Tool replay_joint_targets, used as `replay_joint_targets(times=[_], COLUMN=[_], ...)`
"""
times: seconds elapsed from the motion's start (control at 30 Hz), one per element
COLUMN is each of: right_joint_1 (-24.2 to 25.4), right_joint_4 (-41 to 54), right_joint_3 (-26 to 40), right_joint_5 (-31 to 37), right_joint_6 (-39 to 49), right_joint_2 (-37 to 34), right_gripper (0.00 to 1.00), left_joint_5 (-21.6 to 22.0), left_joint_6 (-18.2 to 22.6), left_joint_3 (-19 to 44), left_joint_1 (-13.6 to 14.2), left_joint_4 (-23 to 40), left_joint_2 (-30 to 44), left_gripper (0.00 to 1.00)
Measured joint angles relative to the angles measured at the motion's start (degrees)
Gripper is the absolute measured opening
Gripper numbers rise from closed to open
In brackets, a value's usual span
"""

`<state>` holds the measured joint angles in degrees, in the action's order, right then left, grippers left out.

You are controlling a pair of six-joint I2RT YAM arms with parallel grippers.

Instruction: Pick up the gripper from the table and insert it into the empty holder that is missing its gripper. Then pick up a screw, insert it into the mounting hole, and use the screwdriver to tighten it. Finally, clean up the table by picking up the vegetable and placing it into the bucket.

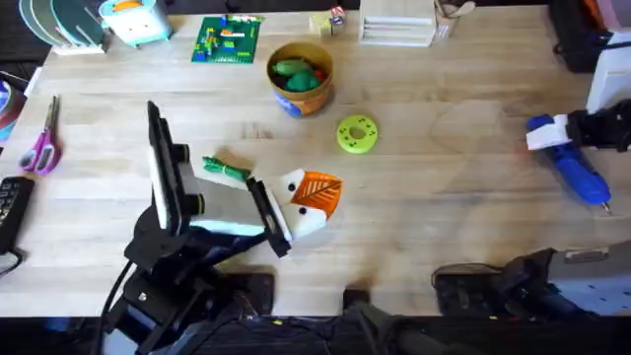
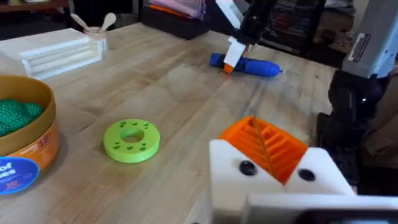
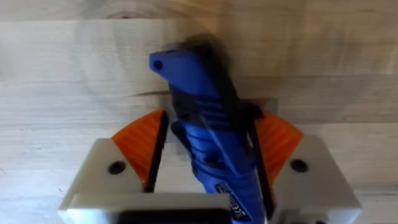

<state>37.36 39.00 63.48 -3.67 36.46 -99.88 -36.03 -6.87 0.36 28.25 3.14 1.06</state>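
Right gripper (image 1: 552,133): seen at the right edge of the bench, its white fingers with orange pads (image 3: 142,140) closed around the body of the screwdriver, a pad set on each side of the blue barrel.
Screwdriver (image 1: 577,170): bright blue, lying flat near the right edge of the bench, its thin dark tip pointed toward the near edge; the blunt end is held between the right gripper's fingers.
Left gripper (image 1: 308,202): positioned over the middle of the bench, nearer the near edge; how far the fingers are parted cannot be told.
Holder (image 2: 280,177): a white block with dark screw heads, shown at the left arm's tip with the gripper (image 2: 267,144), an orange ribbed wedge, seated in it.
Vegetable (image 1: 225,169): a thin green stalk lying on the bench just beside the left arm, on the side toward the far edge.
Bucket (image 1: 300,77): tan-yellow with a blue band, standing toward the far edge around the middle; green items are seen inside it.
Disc (image 1: 357,135): a yellow-green ring resting flat between the bucket and the left gripper.
Scissors (image 1: 43,138): pink-handled, lying by the left edge.
Brick plate (image 1: 228,39): green, set at the far edge, left of the bucket.
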Motion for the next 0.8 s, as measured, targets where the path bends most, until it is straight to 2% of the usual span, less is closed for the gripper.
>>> replay_joint_targets(times=[0.17, 0.63, 0.8], right_joint_1=[0.02, 0.04, 0.04], right_joint_4=[-0.24, -1.12, -2.96], right_joint_3=[0.00, 0.00, -0.02], right_joint_5=[-0.08, -0.01, 0.18], right_joint_6=[0.03, 0.03, 0.01], right_joint_2=[0.00, 0.00, -0.29], right_gripper=[0.599, 0.407, 0.287], left_joint_5=[0.00, 0.00, 0.00], left_joint_6=[0.00, 0.01, 0.00], left_joint_3=[0.00, 0.00, 0.00], left_joint_1=[0.00, 0.00, 0.00], left_joint_4=[0.00, 0.00, 0.00], left_joint_2=[0.00, 0.00, 0.00], left_gripper=[0.018, 0.018, 0.018])
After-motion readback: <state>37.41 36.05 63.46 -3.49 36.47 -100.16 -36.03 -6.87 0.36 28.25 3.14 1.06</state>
